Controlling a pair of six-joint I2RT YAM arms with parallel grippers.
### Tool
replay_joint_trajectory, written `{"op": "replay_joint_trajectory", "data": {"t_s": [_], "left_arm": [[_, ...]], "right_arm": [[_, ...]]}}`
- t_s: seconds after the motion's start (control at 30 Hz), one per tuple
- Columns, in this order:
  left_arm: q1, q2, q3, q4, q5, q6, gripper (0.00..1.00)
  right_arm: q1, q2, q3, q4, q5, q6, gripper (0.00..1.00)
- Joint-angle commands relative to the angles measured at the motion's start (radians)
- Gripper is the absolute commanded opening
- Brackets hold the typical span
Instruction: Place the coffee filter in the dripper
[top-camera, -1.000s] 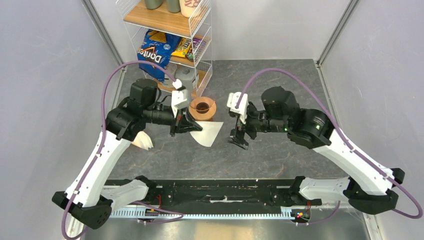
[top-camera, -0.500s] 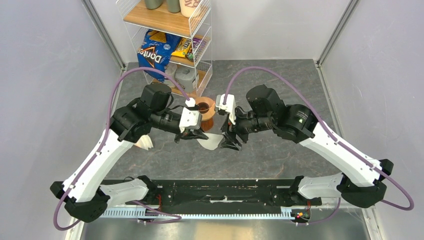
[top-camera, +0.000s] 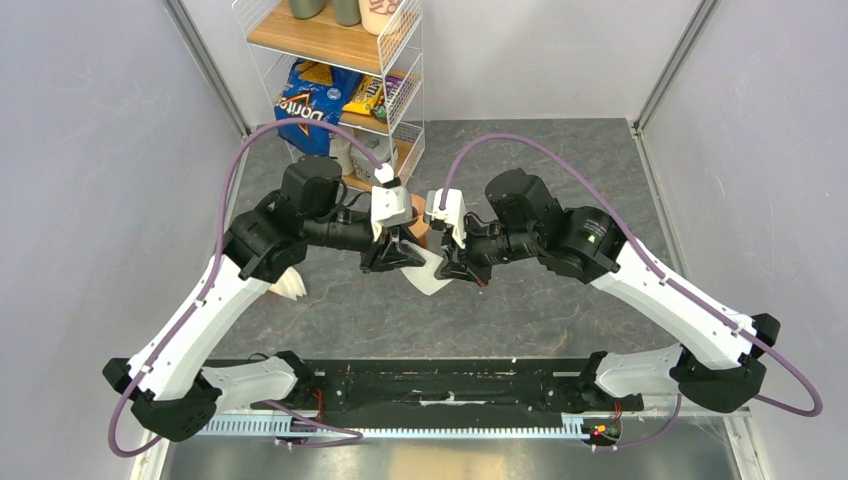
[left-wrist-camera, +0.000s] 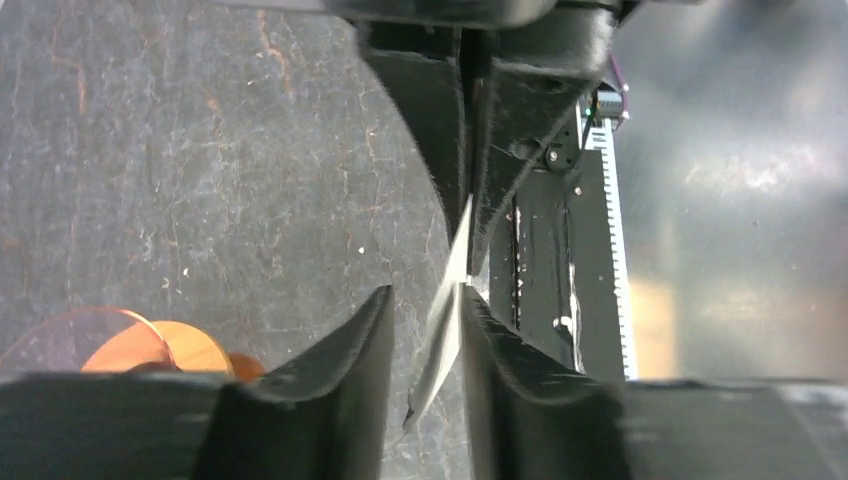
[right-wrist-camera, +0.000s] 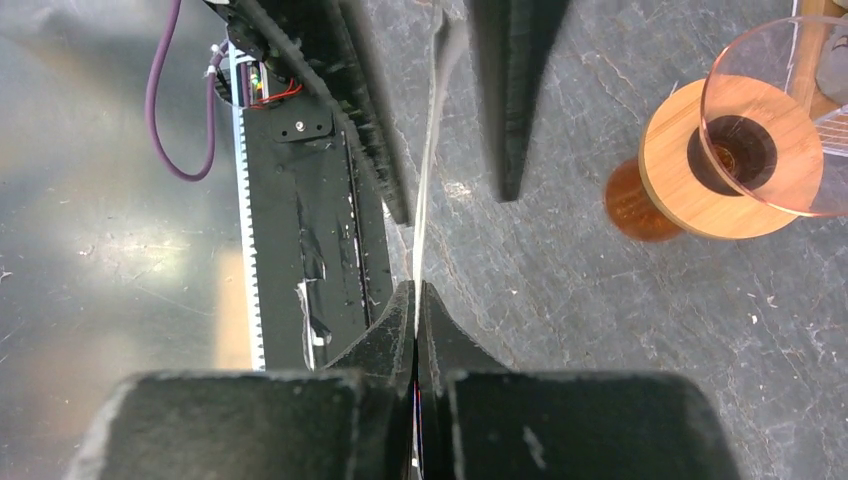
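Observation:
The coffee filter (top-camera: 428, 274) is a thin white paper sheet held above the table between the two grippers. Seen edge-on in the right wrist view, the coffee filter (right-wrist-camera: 428, 150) runs up from my right gripper (right-wrist-camera: 416, 288), which is shut on its edge. My left gripper (left-wrist-camera: 428, 300) is open around the filter's other end (left-wrist-camera: 445, 340); the paper leans on one finger only. The dripper (right-wrist-camera: 735, 165), an orange-brown cone with a dark centre hole, stands on the table beside the filter. In the top view both wrists mostly hide it.
A cream-white pile of stacked filters (top-camera: 288, 285) lies by the left arm. A wire shelf rack (top-camera: 340, 60) with snack bags (top-camera: 305, 100) stands at the back left, just behind the dripper. The black rail (top-camera: 440, 385) between the arm bases runs along the near edge.
My right gripper has moved left to the filter and shut on its edge. My left gripper, shut on the filter before, has opened its jaws and shifted slightly right.

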Motion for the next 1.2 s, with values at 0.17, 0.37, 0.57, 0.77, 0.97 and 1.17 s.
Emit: {"op": "replay_joint_trajectory", "data": {"t_s": [0.17,0.37,0.57,0.77,0.97,1.17], "left_arm": [[0.110,-0.132,0.045,-0.052,-0.076,-0.198,0.61],[0.128,-0.243,0.002,-0.157,0.067,-0.041,0.57],[0.127,-0.251,-0.030,-0.082,0.230,-0.059,0.45],[0.126,-0.230,-0.047,0.065,0.276,-0.183,0.38],[0.118,-0.215,-0.060,0.115,0.315,-0.212,0.39],[0.113,-0.224,-0.087,0.108,0.361,-0.191,0.37]], "right_arm": [[-0.041,-0.146,-0.114,0.179,-0.093,-0.005,0.00],[-0.041,-0.191,-0.153,0.177,-0.226,-0.071,0.00],[-0.040,-0.191,-0.160,0.147,-0.332,-0.164,0.00],[-0.032,-0.177,-0.149,0.142,-0.371,-0.189,0.00],[-0.024,-0.174,-0.146,0.138,-0.371,-0.194,0.00],[-0.023,-0.171,-0.147,0.136,-0.369,-0.207,0.00]]}}
